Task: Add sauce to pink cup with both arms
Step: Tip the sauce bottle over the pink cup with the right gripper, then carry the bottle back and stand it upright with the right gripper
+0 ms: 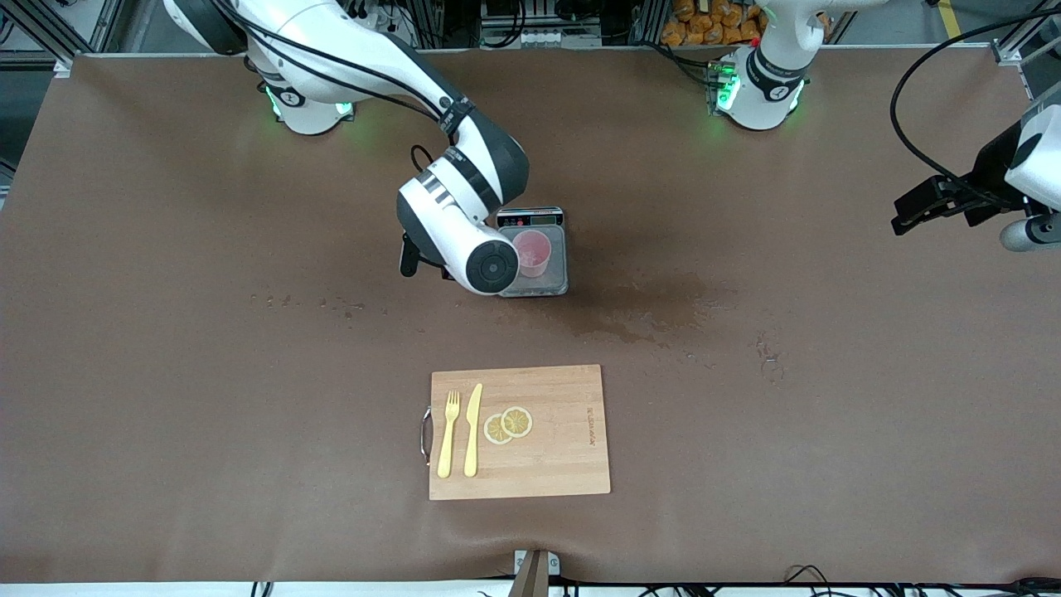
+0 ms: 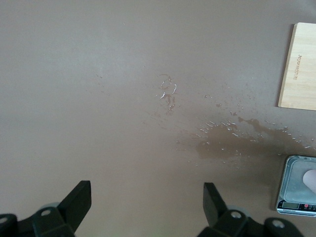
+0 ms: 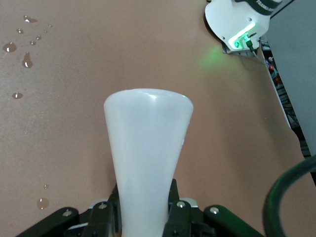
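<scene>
Sauce bottle (image 3: 147, 158), translucent white, sits pinched in right gripper (image 3: 143, 217); left gripper (image 2: 148, 207) gapes empty.

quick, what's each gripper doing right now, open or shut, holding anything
Left gripper: open, holding nothing, waiting at the left arm's end of the table.
Right gripper: shut on the sauce bottle, beside the pink cup.

- Brown table covering (image 1: 166, 373), wide and matte, filling nearly the whole front view.
- Dark wet stain (image 1: 655, 311) near the table's middle, with scattered droplets (image 1: 307, 303) toward the right arm's end.
- Aluminium framing (image 1: 464, 21) and cables along the table's edge by the bases.
- Orange objects (image 1: 709, 21) heaped past that same edge.
</scene>
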Controlling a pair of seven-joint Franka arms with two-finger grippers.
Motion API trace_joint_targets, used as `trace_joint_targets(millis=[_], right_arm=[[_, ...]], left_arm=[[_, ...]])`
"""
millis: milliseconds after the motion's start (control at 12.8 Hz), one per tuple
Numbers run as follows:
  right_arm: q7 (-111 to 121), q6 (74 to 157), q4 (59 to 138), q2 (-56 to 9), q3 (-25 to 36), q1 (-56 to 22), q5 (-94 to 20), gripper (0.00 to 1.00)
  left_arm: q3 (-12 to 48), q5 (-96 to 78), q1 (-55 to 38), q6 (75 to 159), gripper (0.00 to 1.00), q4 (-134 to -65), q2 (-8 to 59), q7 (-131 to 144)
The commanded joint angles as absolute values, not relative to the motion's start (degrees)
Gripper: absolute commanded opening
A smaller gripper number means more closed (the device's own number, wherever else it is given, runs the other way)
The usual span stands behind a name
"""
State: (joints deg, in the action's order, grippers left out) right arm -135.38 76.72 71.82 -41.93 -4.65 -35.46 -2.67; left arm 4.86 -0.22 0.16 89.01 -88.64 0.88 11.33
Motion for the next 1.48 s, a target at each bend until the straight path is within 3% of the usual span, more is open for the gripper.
trace_joint_targets(millis=[0,702,1014,1404], right_arm=[[-127.6,74.4,72.5,-39.5,-4.9,-32.0,-3.6,0.33],[-105.9,66.6,72.2,-34.1,-4.9,-18.9,-12.4,0.34],[-90.3,61.0,72.1,-32.3,-4.8,-6.0,-21.0,0.37],[-77.5,57.8,72.2,-33.0,-4.8,3.5,-25.7,0.38]], left_arm=[[4.3,-1.4,-0.2,88.8,1.00,-89.3,0.0,10.6],[4.3,-1.4,0.1,88.8,1.00,-89.4,0.1,10.5],[4.3,-1.4,0.1,89.0,1.00,-89.4,0.5,10.5],[4.3,-1.4,0.0,89.1,1.00,-89.3,0.8,10.5]])
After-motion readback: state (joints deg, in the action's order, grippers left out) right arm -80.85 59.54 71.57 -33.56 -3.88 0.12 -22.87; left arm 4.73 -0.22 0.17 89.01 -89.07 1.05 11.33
